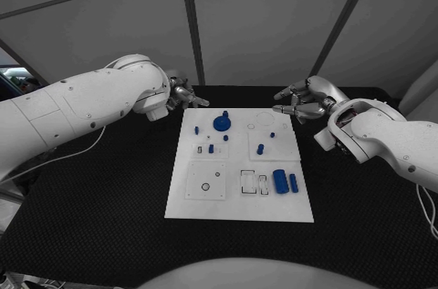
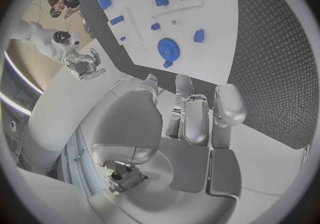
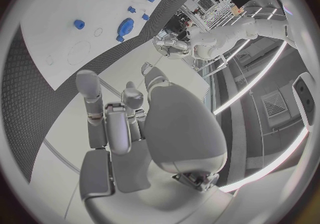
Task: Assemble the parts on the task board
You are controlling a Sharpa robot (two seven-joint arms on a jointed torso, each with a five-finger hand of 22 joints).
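Black textured worktop [image 1: 109,200] carries the white task board [image 1: 239,200], where the small blue toothed gear [image 1: 222,122], likely light, rigid and slippery, sits toward twelve o'clock, best pinched by its rim, while left hand [image 1: 185,97] and right hand [image 1: 299,101] hover empty, fingers apart.

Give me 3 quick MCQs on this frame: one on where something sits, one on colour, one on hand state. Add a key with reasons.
1. Where does the blue gear sit on the task board?
A. far part of the board
B. near edge of the board
C. off the board, on the table

2. What colour is the large cylinder lying at the board's near right?
A. red
B. blue
C. yellow

3. What is the left hand holding?
A. the gear
B. a small peg
C. nothing

Key: 1 A, the gear lies toward the far edge, between the hands. 2 B, it is blue like the other parts. 3 C, the left wrist view shows its fingers apart and bare, short of the board.
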